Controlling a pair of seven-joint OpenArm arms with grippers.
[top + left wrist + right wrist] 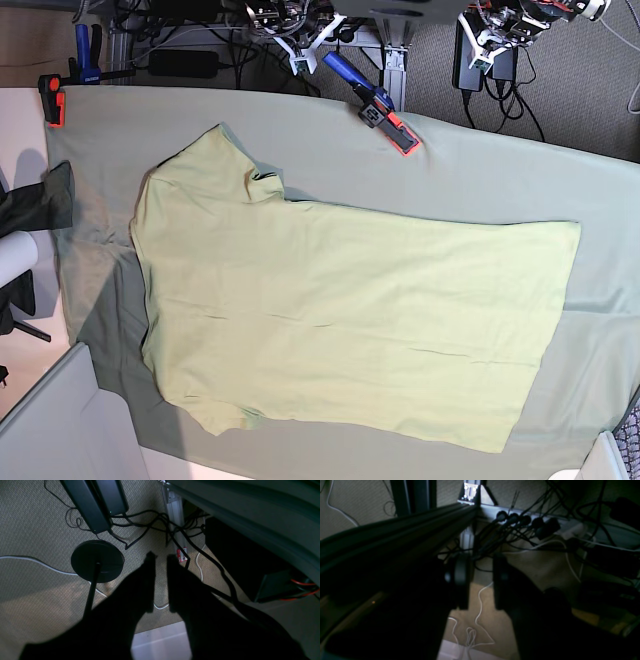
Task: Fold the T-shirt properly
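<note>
Lime-yellow cotton T-shirt point(340, 310) is lying flat and unfolded on the grey-green table cloth point(480, 170). Both the left gripper point(161, 557) and right gripper point(481, 580) are hanging beside the table, jaws slightly apart and empty. A clean first fold is probably calling for both grippers pinching one long edge and carrying it across evenly.

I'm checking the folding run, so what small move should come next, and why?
Probably swing the right gripper in over the table cloth toward the nearest sleeve. The T-shirt lies flat and unfolded, while that gripper and the left gripper hang open and empty past the table edge, over carpet.
</note>
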